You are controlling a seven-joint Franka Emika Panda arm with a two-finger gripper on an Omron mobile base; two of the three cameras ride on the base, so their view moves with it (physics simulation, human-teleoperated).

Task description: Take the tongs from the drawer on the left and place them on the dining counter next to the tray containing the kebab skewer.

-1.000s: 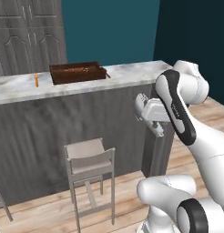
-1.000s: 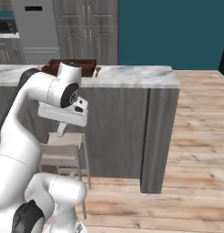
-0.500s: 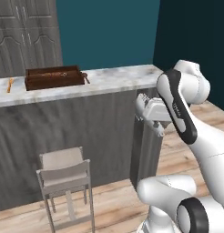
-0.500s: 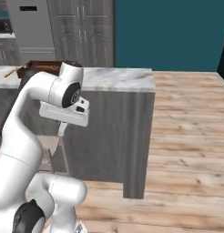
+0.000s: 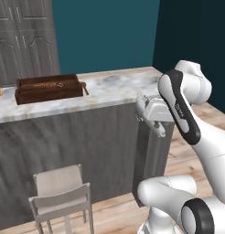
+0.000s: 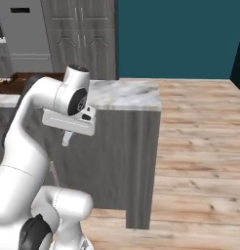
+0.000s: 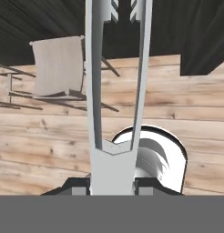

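The white robot arm's two-finger gripper (image 7: 113, 184) has its jaws clamped on the long light-grey metal tongs (image 7: 116, 86), pointing down at the wooden floor. Ahead stands the marble-topped dining worktop (image 5: 114, 87), carrying the dark brown wooden tray (image 5: 48, 88). This looks like the carrying step; next, set the tongs down beside the tray. No writing is readable.
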